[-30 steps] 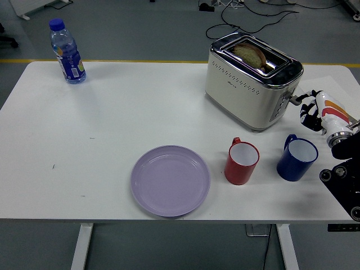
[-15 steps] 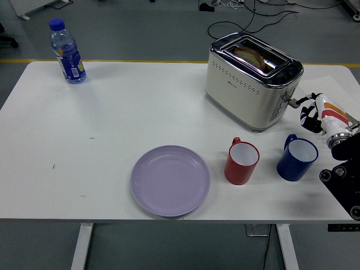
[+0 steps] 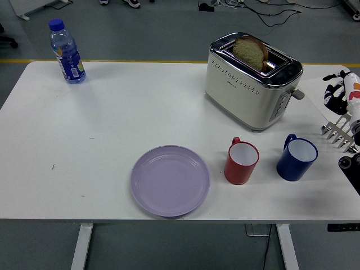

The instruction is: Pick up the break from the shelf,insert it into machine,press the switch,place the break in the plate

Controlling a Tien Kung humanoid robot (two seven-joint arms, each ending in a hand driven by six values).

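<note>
A slice of brown bread (image 3: 251, 52) stands high out of the slot of the cream and chrome toaster (image 3: 247, 84) at the back right of the table. The toaster's side lever (image 3: 297, 93) sits up. My right hand (image 3: 334, 94) hangs at the picture's right edge, a short way right of the lever and touching nothing, its fingers relaxed. The lilac plate (image 3: 170, 180) lies bare near the front edge, left of the cups. My left arm is out of view.
A red cup (image 3: 242, 162) and a blue cup (image 3: 296, 158) stand in front of the toaster. A water bottle (image 3: 67, 52) stands at the far left corner. A metal rack (image 3: 341, 133) sits just right of the blue cup.
My right hand has drawn back from the lever, up and to the right. The lever has come up and the bread has risen out of the slot.
</note>
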